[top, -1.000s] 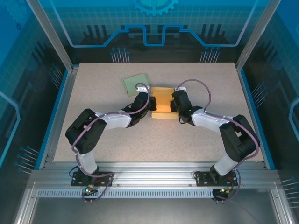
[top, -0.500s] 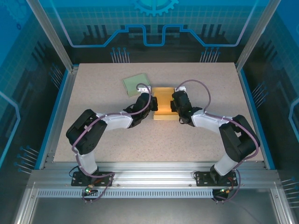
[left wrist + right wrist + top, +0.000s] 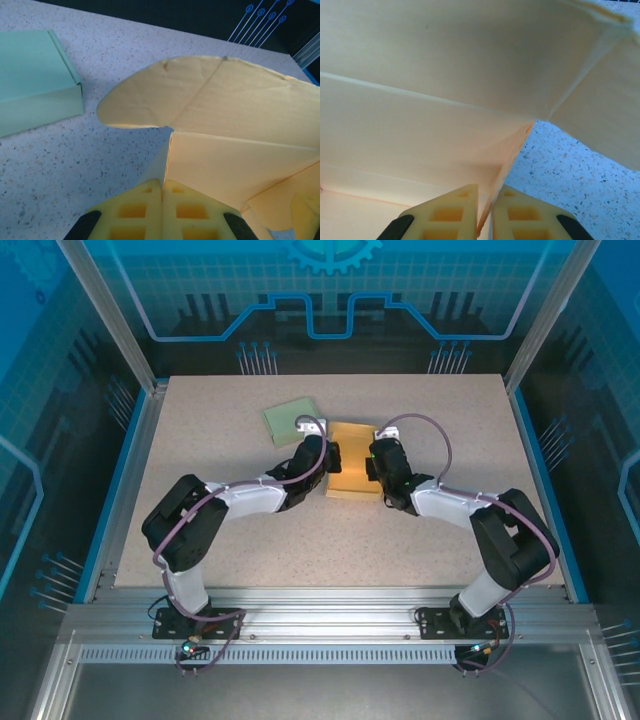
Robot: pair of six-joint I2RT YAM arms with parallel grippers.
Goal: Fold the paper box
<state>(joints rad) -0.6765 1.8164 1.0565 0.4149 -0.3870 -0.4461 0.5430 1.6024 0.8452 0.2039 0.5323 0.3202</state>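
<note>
Paper box (image 3: pixel 350 453) sits toward the tabletop's far edge, about midway across, only half formed. Left gripper (image 3: pixel 329 458) is pinching its left wall and right gripper (image 3: pixel 373 464) its right wall. Looks like the wall-raising step. Next I'd guess tucking the flaps in without crumpling the creases.

From overhead, the left gripper (image 3: pixel 329 456) and right gripper (image 3: pixel 373 464) sit over the side edges of the paper box (image 3: pixel 350 455), so their fingertips are too buried to make out. At the left wrist, the green box (image 3: pixel 35 75) is sliced off at the left edge and the paper box at the right.
</note>
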